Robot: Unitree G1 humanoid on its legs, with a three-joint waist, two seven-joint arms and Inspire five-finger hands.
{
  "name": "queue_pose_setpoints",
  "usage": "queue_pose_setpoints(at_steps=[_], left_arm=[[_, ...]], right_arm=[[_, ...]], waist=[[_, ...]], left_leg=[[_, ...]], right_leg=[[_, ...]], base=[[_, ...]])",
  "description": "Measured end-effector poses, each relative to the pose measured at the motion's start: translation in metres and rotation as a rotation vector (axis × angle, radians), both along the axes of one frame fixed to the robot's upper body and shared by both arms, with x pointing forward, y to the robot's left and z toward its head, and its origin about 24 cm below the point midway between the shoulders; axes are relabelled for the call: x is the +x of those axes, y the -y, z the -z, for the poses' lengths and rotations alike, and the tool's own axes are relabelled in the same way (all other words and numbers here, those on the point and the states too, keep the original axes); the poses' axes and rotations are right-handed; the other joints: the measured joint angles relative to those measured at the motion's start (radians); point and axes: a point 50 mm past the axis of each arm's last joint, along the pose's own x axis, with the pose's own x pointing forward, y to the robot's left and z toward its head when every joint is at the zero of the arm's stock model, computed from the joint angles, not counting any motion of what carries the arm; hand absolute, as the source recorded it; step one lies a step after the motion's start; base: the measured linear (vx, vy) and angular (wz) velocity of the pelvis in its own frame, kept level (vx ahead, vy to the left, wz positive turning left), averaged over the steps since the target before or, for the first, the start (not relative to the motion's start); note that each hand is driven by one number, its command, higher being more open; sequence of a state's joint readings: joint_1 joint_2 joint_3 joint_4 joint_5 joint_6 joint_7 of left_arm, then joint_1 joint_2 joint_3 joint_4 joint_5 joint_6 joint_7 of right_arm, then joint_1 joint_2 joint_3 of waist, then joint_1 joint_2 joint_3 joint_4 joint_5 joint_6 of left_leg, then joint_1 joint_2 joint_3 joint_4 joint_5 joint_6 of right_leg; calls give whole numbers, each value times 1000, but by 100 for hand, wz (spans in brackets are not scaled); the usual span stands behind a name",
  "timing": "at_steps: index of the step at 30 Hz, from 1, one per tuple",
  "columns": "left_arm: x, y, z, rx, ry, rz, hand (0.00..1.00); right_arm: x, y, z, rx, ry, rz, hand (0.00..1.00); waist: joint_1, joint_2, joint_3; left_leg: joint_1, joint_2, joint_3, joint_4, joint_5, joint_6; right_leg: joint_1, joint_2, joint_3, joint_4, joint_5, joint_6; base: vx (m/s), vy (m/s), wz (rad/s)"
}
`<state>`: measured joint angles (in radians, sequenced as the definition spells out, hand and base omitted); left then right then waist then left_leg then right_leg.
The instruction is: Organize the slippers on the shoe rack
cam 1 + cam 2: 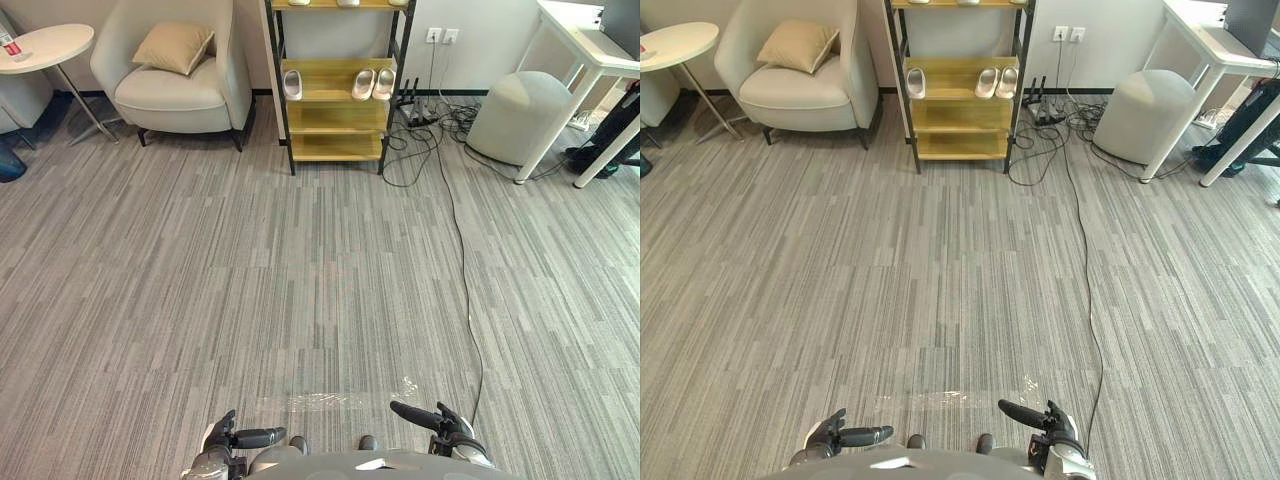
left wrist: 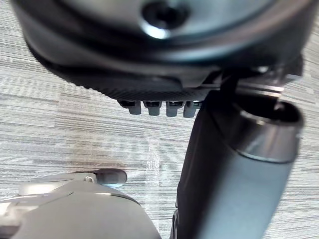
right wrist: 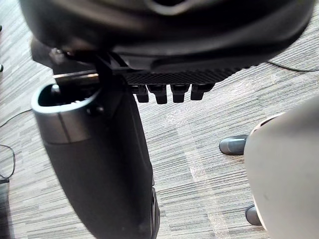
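Nearest: left hand (image 1: 222, 438) and right hand (image 1: 447, 425) low in front of the body, thumbs pointing inward toward each other. Fingers relaxed in both wrist views, nothing in either hand.

Mid ground: a wide stretch of bare grey carpet (image 1: 300, 280) between the robot and the furniture.

Far, against the wall: wooden shoe rack (image 1: 335, 105) with a dark frame. On one of its shelves a lone slipper (image 1: 292, 84) sits at the left end. A pair of slippers (image 1: 374, 83) sits side by side at the right end, well apart from the lone one. More pale footwear shows on the shelf above, cut off at the frame edge. Lower shelves look bare. Armchair (image 1: 175, 85) with a cushion (image 1: 175, 45) stands left of the rack, a grey pouf (image 1: 520, 115) and a white desk (image 1: 590, 45) to its right.

Reading: approach step, no handling begun. The rack is far out of arm's reach. The next move calls for walking straight ahead and stopping square to the shelf. Then the hands come up to shelf height.
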<state>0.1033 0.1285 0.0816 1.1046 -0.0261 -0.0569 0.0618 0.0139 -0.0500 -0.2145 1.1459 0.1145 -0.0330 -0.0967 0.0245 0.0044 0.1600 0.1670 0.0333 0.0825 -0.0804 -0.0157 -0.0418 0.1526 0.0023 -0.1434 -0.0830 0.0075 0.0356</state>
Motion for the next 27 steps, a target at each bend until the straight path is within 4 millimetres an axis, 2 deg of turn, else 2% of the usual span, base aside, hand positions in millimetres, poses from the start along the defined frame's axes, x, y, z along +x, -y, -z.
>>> queue_pose_setpoints(at_steps=[14,27], left_arm=[[0,1,0,11,-6,36,100],[0,0,0,14,-8,33,100]], right_arm=[[-1,0,0,-2,-2,-2,100],[-1,-1,1,1,-10,-6,100]], waist=[[1,4,-5],[9,-4,-13]], left_leg=[[1,0,5,0,0,0],[-14,0,15,3,-8,7]], right_leg=[[0,0,3,0,0,0],[-18,1,14,-1,0,0]], base=[[-3,0,0],[0,0,-2]])
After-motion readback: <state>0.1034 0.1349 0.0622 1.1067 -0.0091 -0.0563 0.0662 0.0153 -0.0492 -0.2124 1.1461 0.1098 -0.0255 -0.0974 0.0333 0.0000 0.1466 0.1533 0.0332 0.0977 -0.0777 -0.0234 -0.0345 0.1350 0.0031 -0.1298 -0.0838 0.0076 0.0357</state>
